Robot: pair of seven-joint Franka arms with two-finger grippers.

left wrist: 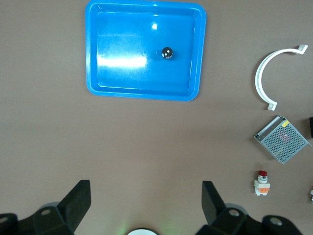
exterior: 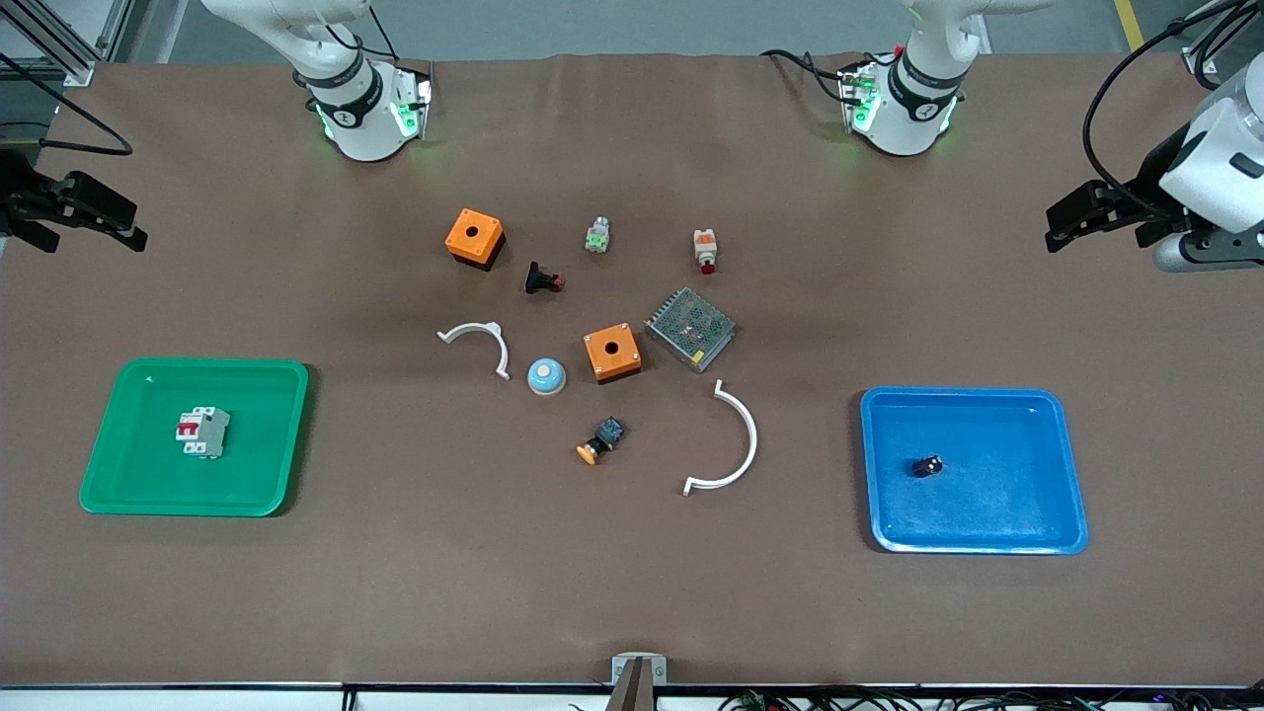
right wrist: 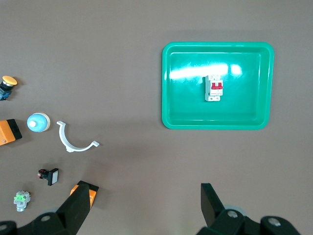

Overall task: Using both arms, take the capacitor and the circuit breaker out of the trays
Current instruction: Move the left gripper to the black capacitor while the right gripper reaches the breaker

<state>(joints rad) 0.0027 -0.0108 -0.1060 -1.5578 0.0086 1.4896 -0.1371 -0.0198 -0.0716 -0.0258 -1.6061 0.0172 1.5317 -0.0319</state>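
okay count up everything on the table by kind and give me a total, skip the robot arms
Trays: 2, green tray, blue tray
Breaker: 1
Capacitor: 1
Orange boxes: 2
White arcs: 2
Mesh box: 1
Blue dome: 1
Button switches: 4
Total: 14

1. A blue tray (left wrist: 145, 93) lies on the brown table (left wrist: 122, 147), seen from above.
2. A capacitor (left wrist: 167, 53), small and dark, sits inside the tray, apart from its walls.
3. The left gripper (left wrist: 145, 208) hangs above bare table, its two black fingers (left wrist: 76, 200) spread wide, holding nothing.
4. A white curved clip (left wrist: 266, 73), a metal mesh box (left wrist: 282, 139) and a white-orange push-button (left wrist: 262, 183) lie apart from the tray.
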